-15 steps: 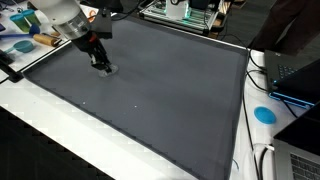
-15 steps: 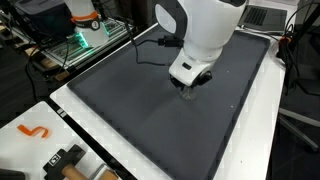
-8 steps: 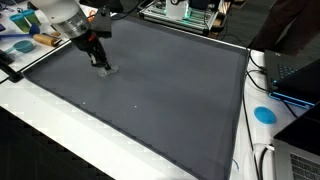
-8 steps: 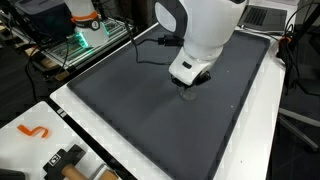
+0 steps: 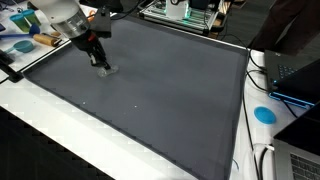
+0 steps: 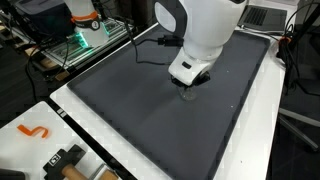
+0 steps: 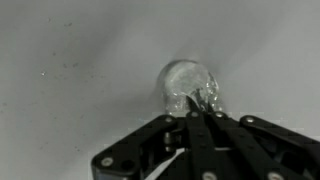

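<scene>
A small clear round plastic object [image 7: 184,82] lies on the dark grey mat [image 7: 70,60]. The black gripper [image 7: 202,110] has its jaws almost fully together, pinching the object.

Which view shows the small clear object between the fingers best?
The wrist view: the small clear object appears large, pinched by the fingers. In both exterior views it is barely visible, a pale speck under the arm.
</scene>
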`<action>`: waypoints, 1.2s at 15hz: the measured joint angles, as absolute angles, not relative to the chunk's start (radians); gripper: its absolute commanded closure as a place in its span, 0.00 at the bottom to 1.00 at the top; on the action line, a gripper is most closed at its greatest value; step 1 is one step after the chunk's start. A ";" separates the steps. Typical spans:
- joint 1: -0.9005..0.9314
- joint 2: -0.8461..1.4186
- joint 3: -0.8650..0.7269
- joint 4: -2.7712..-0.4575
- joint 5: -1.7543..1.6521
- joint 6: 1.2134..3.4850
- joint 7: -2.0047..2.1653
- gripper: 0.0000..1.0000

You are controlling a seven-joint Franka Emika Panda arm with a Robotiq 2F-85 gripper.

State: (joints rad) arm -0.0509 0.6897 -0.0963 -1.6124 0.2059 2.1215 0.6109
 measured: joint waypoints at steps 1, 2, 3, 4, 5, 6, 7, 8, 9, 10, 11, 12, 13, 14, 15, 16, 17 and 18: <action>-0.051 0.690 -0.097 -1.612 0.206 2.120 0.611 0.69; -0.051 0.690 -0.097 -1.612 0.206 2.120 0.611 0.65; -0.051 0.690 -0.097 -1.612 0.206 2.119 0.611 0.60; -0.051 0.690 -0.098 -1.612 0.206 2.119 0.611 0.52; -0.051 0.690 -0.098 -1.612 0.206 2.118 0.611 0.45; -0.051 0.690 -0.098 -1.612 0.205 2.115 0.611 0.35; -0.051 0.690 -0.099 -1.612 0.205 2.113 0.611 0.27; -0.051 0.690 -0.101 -1.612 0.205 2.111 0.611 0.20; -0.051 0.690 -0.102 -1.612 0.205 2.109 0.611 0.11; -0.051 0.690 -0.103 -1.612 0.205 2.108 0.611 0.04; -0.051 0.690 -0.103 -1.612 0.205 2.108 0.610 0.00; -0.051 0.690 -0.103 -1.612 0.205 2.108 0.610 0.00; -0.051 0.690 -0.103 -1.612 0.205 2.108 0.610 0.00; -0.051 0.690 -0.103 -1.611 0.205 2.108 0.609 0.00; -0.051 0.689 -0.103 -1.610 0.205 2.108 0.609 0.00; -0.051 0.689 -0.103 -1.608 0.205 2.108 0.608 0.00; -0.053 0.687 -0.103 -1.606 0.205 2.105 0.606 0.00; -0.055 0.686 -0.103 -1.601 0.206 2.096 0.602 0.00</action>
